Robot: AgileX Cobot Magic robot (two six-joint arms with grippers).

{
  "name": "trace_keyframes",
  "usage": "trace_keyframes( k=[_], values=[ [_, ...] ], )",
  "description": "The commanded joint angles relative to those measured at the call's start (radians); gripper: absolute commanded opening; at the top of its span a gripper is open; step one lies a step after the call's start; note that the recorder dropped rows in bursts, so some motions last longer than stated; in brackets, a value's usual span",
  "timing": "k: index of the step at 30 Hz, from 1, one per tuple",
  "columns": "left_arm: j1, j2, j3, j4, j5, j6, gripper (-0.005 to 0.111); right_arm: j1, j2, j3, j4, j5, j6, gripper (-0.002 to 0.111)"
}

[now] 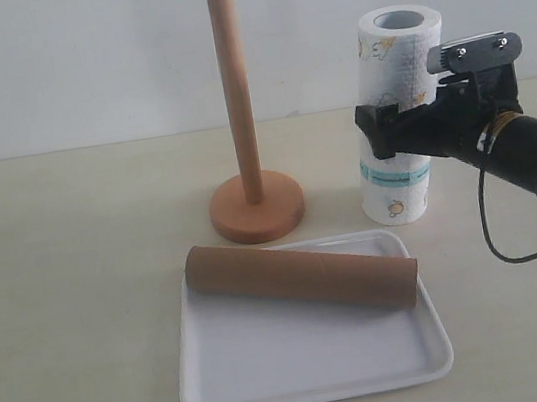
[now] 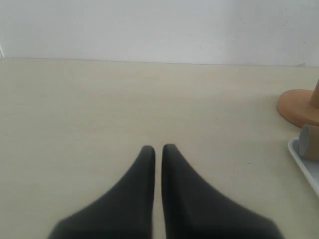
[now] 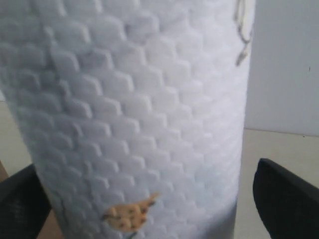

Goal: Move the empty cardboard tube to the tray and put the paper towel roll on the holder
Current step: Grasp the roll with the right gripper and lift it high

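Observation:
The empty cardboard tube (image 1: 300,277) lies slantwise across the far part of the white tray (image 1: 304,368). The wooden holder (image 1: 234,85) stands behind the tray, its post bare. To the right of it the paper towel roll (image 1: 398,50) stands on end on the table, leaning slightly. My right gripper (image 1: 394,124) is open and straddles the roll at mid height. In the right wrist view the roll (image 3: 144,99) fills the space between the fingers (image 3: 284,199), with a gap showing on one side. My left gripper (image 2: 158,148) is shut and empty over bare table, outside the exterior view.
In the left wrist view the holder's disc base (image 2: 299,107), one end of the tube (image 2: 310,142) and the tray's rim (image 2: 306,167) show at the edge of the picture. A black cable (image 1: 490,228) loops below the right arm. A pale wall stands behind the table.

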Motion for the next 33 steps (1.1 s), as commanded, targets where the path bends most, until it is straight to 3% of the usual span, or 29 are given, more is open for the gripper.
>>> trace_keyframes(
  k=[1, 4, 6, 9, 11, 12, 19, 33],
  values=[
    [-0.006, -0.003, 0.004, -0.008, -0.002, 0.003, 0.005, 0.001, 0.008, -0.022, -0.007, -0.005, -0.01, 0.104],
    [-0.006, -0.003, 0.004, -0.008, -0.002, 0.003, 0.005, 0.001, 0.008, -0.021, -0.005, -0.005, -0.01, 0.097],
    [-0.006, -0.003, 0.004, -0.008, -0.002, 0.003, 0.005, 0.001, 0.008, -0.021, -0.005, -0.002, -0.01, 0.081],
    [-0.006, -0.003, 0.004, -0.008, -0.002, 0.003, 0.005, 0.001, 0.008, -0.021, -0.007, 0.044, -0.005, 0.041],
    [-0.006, -0.003, 0.004, -0.008, -0.002, 0.003, 0.005, 0.001, 0.008, -0.021, -0.007, 0.078, -0.002, 0.007],
    [-0.006, -0.003, 0.004, -0.008, -0.002, 0.003, 0.005, 0.001, 0.008, -0.021, -0.004, 0.088, 0.001, 0.0],
    [-0.006, -0.003, 0.004, -0.008, -0.002, 0.003, 0.005, 0.001, -0.033, -0.021, -0.085, 0.025, -0.003, 0.001],
    [-0.006, -0.003, 0.004, -0.008, -0.002, 0.003, 0.005, 0.001, -0.474, -0.078, -0.164, 0.097, 0.073, 0.001]
  ],
)
